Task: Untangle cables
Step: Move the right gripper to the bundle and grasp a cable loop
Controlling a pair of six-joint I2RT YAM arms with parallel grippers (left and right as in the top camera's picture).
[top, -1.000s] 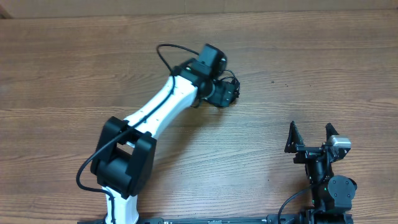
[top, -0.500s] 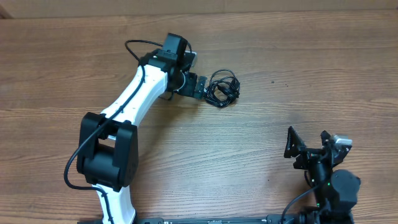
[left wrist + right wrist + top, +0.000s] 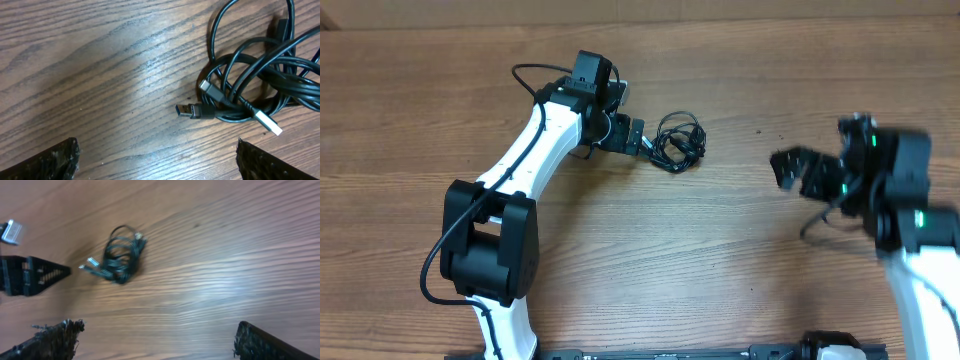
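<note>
The cables (image 3: 678, 141) lie as a small tight bundle of thin black cords on the wooden table, up the middle. In the left wrist view the cables (image 3: 250, 90) fill the upper right, with USB plug ends sticking out. My left gripper (image 3: 638, 136) is open and empty just left of the bundle, not touching it; its fingertips (image 3: 157, 160) show at the bottom corners. My right gripper (image 3: 795, 170) is open and empty, blurred, well right of the bundle. In the right wrist view the cables (image 3: 120, 255) lie far ahead, fingertips (image 3: 157, 340) wide apart.
The wooden table (image 3: 740, 260) spreads all around. The left arm's white link (image 3: 535, 160) stretches from the front left base up to the bundle. A pale wall edge (image 3: 770, 8) runs along the far side.
My left gripper drew back left off the bundle, leaving it uncovered on the table. My right arm rose from its front right rest and swung up toward the middle, blurred with motion.
</note>
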